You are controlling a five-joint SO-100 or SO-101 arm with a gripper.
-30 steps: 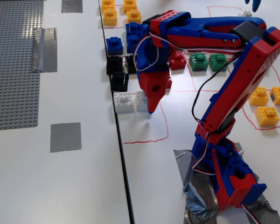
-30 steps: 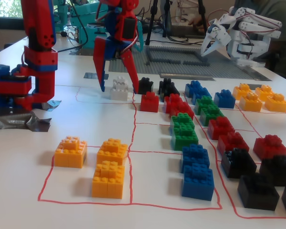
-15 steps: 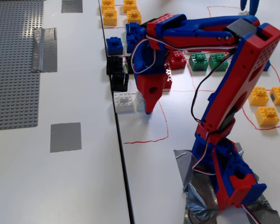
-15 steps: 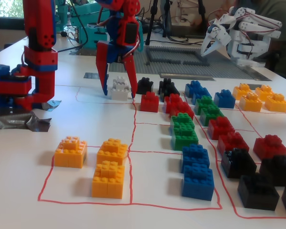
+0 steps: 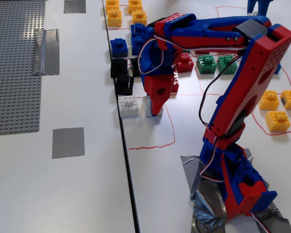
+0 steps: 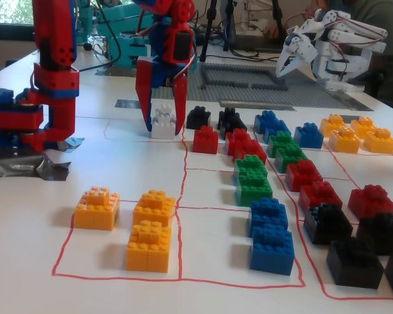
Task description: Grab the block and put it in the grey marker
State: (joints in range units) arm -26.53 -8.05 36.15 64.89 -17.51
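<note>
A: In a fixed view, the gripper (image 5: pixel 154 110) stands point-down over one white block (image 5: pixel 150 108); the other white brick (image 5: pixel 128 105) sits just left; the grey marker (image 5: pixel 68 142) lies well apart.

B: In the other fixed view, its fingers (image 6: pixel 181 104) straddle the block (image 6: pixel 163 121), spread at its sides; whether they pinch it, I cannot tell.

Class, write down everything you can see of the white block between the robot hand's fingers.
The white block is a small square studded brick of glossy plastic, standing upright and flat on the white table inside a red-outlined square. The hand straddles it, a finger at each side; actual contact is unclear. A second white brick sits just beside it.
</note>
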